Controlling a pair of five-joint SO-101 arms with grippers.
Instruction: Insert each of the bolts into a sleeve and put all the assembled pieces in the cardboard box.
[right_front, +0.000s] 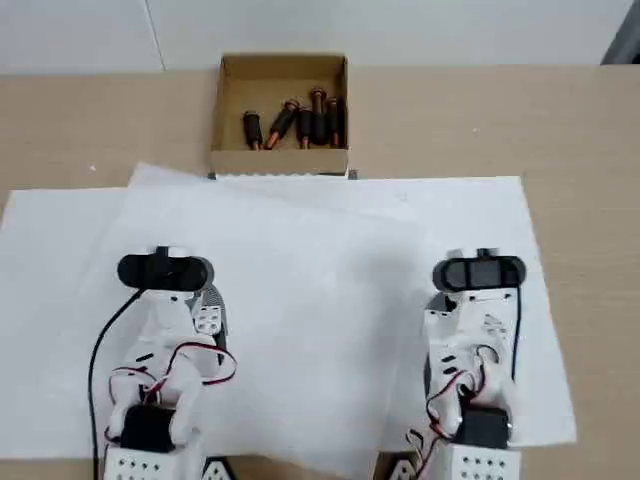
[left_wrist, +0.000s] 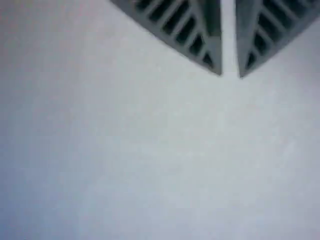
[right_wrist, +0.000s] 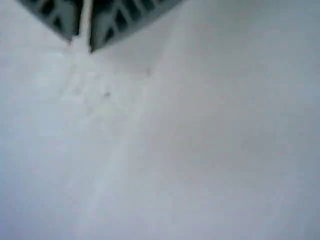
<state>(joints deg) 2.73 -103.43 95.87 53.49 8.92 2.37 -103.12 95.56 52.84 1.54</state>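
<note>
Several assembled pieces (right_front: 295, 122) are laid lengthwise in the cardboard box (right_front: 280, 160); the left end effector (left_wrist: 229, 70), nearer the box, and the right end effector (right_wrist: 80, 45) are closed on nothing

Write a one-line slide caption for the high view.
Assembled pieces lie in the cardboard box; two arms rest folded over white paper.

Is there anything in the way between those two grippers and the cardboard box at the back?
Nothing visible does. Between the left gripper, the right gripper and the cardboard box lies just the flat white paper. The assembled pieces already sit inside the box.
</note>
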